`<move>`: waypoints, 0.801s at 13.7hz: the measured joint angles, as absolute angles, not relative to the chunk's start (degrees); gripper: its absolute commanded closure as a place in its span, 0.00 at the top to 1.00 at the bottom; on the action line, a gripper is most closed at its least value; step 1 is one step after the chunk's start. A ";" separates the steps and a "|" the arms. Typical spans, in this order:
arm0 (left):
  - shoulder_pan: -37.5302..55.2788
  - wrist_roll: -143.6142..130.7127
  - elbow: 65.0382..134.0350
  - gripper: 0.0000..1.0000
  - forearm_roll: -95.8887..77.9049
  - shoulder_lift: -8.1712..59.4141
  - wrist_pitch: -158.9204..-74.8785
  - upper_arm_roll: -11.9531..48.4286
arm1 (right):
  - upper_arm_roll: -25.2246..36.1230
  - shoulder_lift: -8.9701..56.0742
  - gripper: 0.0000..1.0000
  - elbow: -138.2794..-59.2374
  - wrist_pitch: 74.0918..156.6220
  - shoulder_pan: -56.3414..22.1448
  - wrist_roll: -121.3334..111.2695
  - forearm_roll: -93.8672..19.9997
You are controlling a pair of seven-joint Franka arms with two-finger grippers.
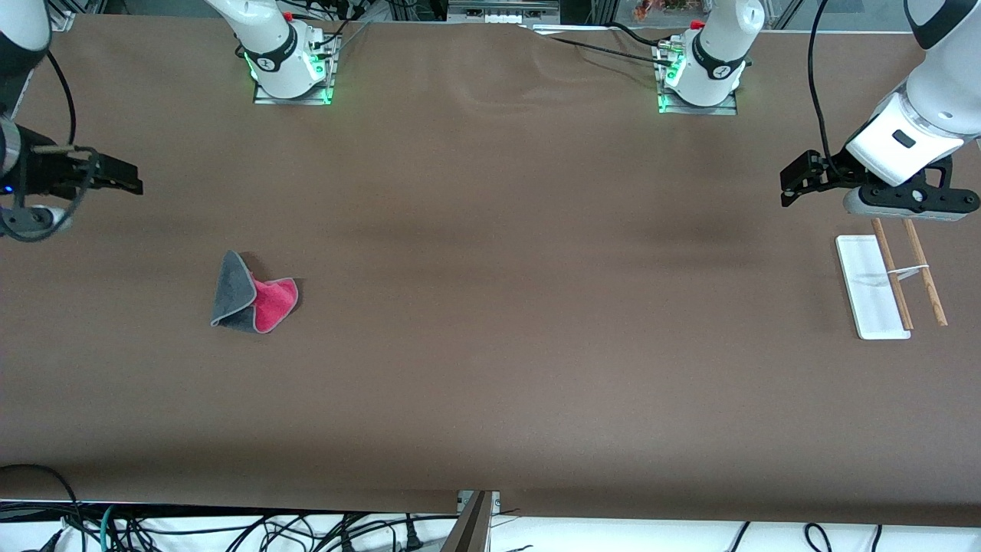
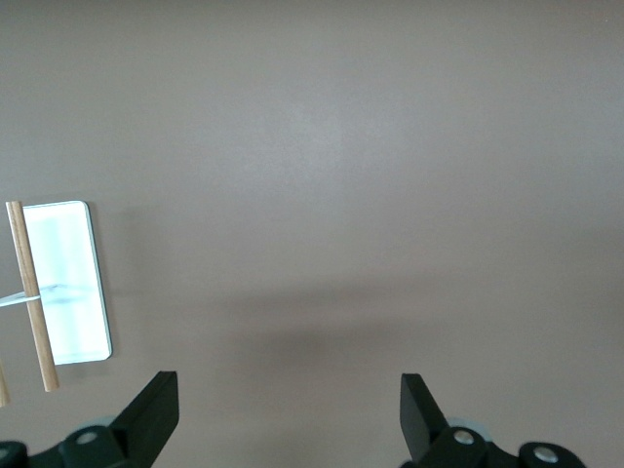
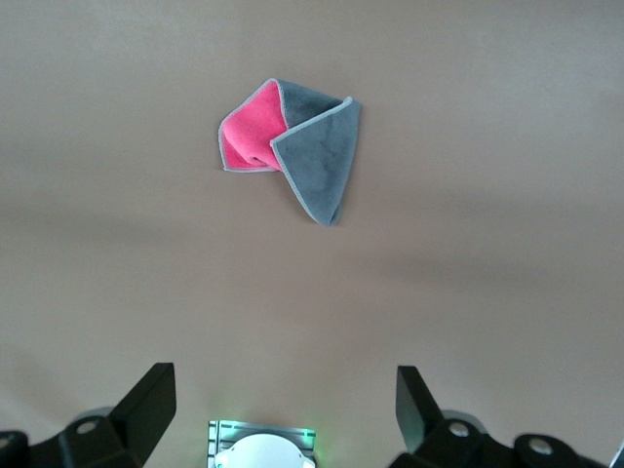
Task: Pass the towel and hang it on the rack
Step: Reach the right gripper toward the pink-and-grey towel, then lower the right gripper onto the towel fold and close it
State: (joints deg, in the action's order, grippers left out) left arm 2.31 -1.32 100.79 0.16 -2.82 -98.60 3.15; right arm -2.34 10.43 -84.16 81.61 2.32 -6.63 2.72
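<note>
Both grippers were up in the air with nothing in them when I looked. From my station I saw the right gripper (image 1: pixel 126 182) hanging over the bare table at the right arm's end, its jaws spread wide, the two black fingertips (image 3: pixel 146 402) standing well apart in its wrist view. The towel (image 1: pixel 253 295) lay on the brown table (image 1: pixel 490 345), toward that same end and nearer to the front camera than the gripper, well apart from it. It was folded loosely over itself, a dark grey flap lying across the pink-red face.

I saw the left gripper (image 1: pixel 793 184) over the table at the left arm's end, jaws likewise wide apart, with its fingertips (image 2: pixel 151 414) showing over bare cloth in the left wrist view. The rack (image 1: pixel 889 284) stood on the table just beside that gripper's spot and nearer to the front camera: a flat white base with two thin wooden rods joined by a white crosspiece. Nothing hung on it.
</note>
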 measured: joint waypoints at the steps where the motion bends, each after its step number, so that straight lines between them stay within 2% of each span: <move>1: 2.31 -1.32 100.79 1.00 0.16 -2.82 -98.59 3.15 | -2.34 11.78 1.00 -84.16 82.84 2.25 -6.63 2.72; 11: 2.30 -1.32 100.79 1.00 0.16 -2.81 -98.37 3.15 | -2.48 27.50 1.00 -84.25 99.78 0.77 -6.63 0.66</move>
